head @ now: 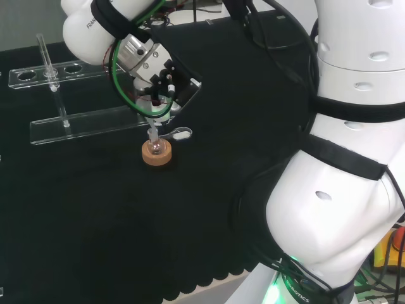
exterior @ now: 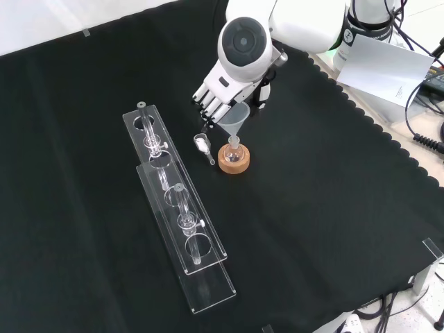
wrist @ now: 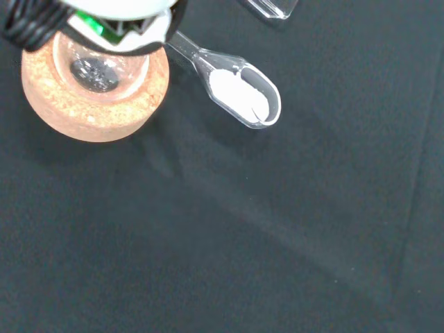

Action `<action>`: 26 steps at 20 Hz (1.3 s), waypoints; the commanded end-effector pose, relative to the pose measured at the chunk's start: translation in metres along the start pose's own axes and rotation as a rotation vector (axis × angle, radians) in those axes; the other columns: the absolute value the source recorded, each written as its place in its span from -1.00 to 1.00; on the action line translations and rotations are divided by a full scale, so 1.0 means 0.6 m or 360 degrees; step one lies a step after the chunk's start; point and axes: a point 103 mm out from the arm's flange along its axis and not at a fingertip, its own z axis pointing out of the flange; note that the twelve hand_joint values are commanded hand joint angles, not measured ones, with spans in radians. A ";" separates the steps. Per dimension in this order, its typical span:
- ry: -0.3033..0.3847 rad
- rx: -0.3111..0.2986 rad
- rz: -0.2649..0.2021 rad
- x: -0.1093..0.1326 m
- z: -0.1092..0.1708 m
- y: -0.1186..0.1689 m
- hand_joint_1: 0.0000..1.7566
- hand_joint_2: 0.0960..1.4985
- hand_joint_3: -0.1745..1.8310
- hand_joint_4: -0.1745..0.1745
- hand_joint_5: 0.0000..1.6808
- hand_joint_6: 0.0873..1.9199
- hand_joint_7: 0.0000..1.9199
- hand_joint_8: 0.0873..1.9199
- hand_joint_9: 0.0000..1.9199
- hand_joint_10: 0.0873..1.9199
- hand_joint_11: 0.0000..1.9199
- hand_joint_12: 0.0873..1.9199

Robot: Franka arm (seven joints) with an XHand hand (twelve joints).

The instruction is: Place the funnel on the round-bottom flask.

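Head view: my hand [head: 155, 69] sits above the cork ring [head: 156, 154]. Round-bottom flask [head: 154, 143] stands upright in the ring, neck pointing straight up at the hand. Funnel hard to make out here, glass on black; something clear hangs under the fingers right over the neck. Clear scoop [head: 178, 133] lies just beside the ring at approx 2 o'clock. Tube rack [head: 82, 123] off at 9 o'clock.

Front view: clearer. Funnel [exterior: 234, 119] at approx 4 o'clock from my hand [exterior: 218, 91], cone rim against the fingers [exterior: 209, 104], stem vertical, pointing down at the flask neck [exterior: 234, 143]. Fingers look curled at the rim; I judge they have hold of the funnel, thumb side hidden. Stem tip at or just in the neck mouth, can't tell which. Flask [exterior: 234, 157] at 6 o'clock from the funnel, both long axes in line. Scoop [exterior: 203, 145] w/ white powder at 9 o'clock of the ring [exterior: 234, 161], apart from it.

Wrist view: cork ring [wrist: 95, 104] w/ flask bulb [wrist: 97, 69] seen at a slant; scoop [wrist: 239, 95] just beside.

Judgement: alignment looks good; what's left is straight down, then let go. Risk: tipping the flask in the ring.
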 end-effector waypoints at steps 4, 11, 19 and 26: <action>0.0032 0.0014 -0.0037 0.000 0.004 0.004 -0.03 -0.28 -0.15 -0.36 -0.60 -0.99 -0.79 -0.27 -0.51 -0.32 -0.74 0.42; 0.0056 0.0053 -0.0060 -0.003 0.013 0.006 -0.20 -0.24 -0.29 -0.39 -0.71 -1.00 -0.87 -0.27 -0.60 -0.29 -0.78 0.44; 0.0056 0.0066 -0.0053 0.003 0.011 0.006 -0.23 -0.22 -0.35 -0.38 -0.79 -1.00 -0.99 -0.31 -0.71 -0.27 -0.84 0.46; 0.0101 -0.0094 -0.0094 0.003 0.000 -0.006 -0.30 -0.20 -0.43 -0.35 -0.95 -1.00 -1.00 -0.60 -0.89 -0.22 -0.90 0.48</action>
